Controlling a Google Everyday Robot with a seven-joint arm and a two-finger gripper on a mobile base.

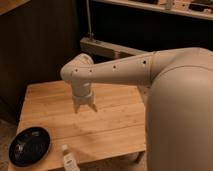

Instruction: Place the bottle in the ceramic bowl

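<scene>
The bottle (pixel 68 159), small and pale with a white cap, lies near the front edge of the wooden table (pixel 115 125). To its left rests the ceramic bowl (pixel 29 145), round, black and glossy, at the table's front left corner. My gripper (pixel 85 107) hangs over the middle of the table, pointing down, well above and behind the bottle. Its two fingers stand apart with nothing between them.
My large white arm (pixel 130 70) and body (pixel 180 115) fill the right side of the view. A dark wall panel (pixel 35 45) stands behind the table. A pale ledge (pixel 107 48) and a shelf lie further back.
</scene>
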